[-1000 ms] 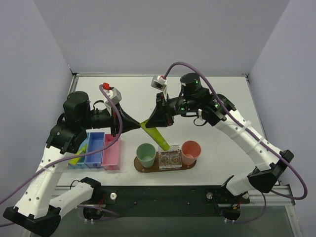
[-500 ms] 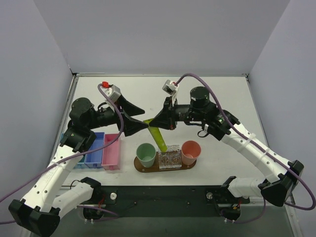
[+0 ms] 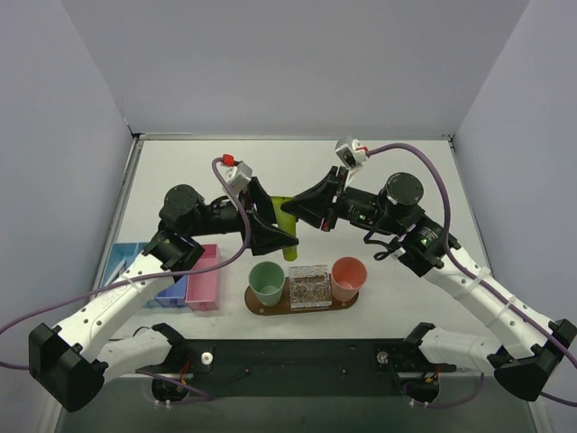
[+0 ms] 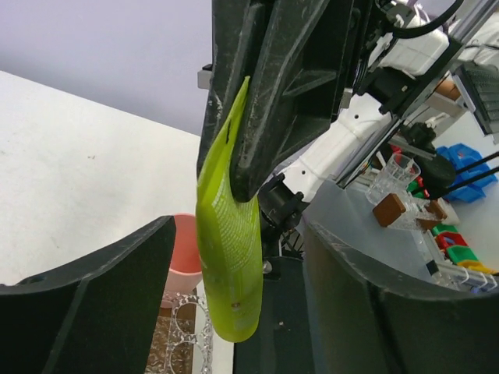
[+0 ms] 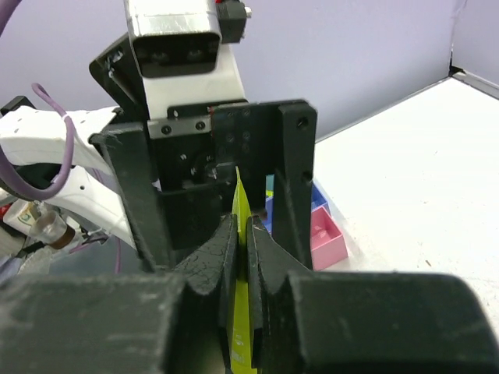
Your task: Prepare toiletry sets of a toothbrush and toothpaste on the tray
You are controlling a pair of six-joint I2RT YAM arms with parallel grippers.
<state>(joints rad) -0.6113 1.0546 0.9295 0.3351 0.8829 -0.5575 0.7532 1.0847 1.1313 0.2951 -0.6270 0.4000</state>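
My right gripper (image 3: 288, 210) is shut on the flat crimped end of a lime-green toothpaste tube (image 3: 288, 236), which hangs cap-down behind the cups. The right wrist view shows its jaws (image 5: 243, 234) pinched on the toothpaste tube (image 5: 242, 331). My left gripper (image 3: 285, 236) stands open, with a finger either side of the tube's lower part and not touching it; in its own view, my left gripper (image 4: 238, 234) frames the tube (image 4: 230, 265). The brown wooden tray (image 3: 255, 305) lies below. No toothbrush shows.
The tray carries a green cup (image 3: 267, 281), a clear patterned glass holder (image 3: 309, 286) and an orange cup (image 3: 348, 276). To its left stand a pink bin (image 3: 205, 280) and a blue bin (image 3: 171, 290). Both arms crowd the space above the tray.
My left gripper, shut on the tube a second ago, has opened and let it go. Both arms have shifted to the right. The tube now hangs steeper from the right gripper alone.
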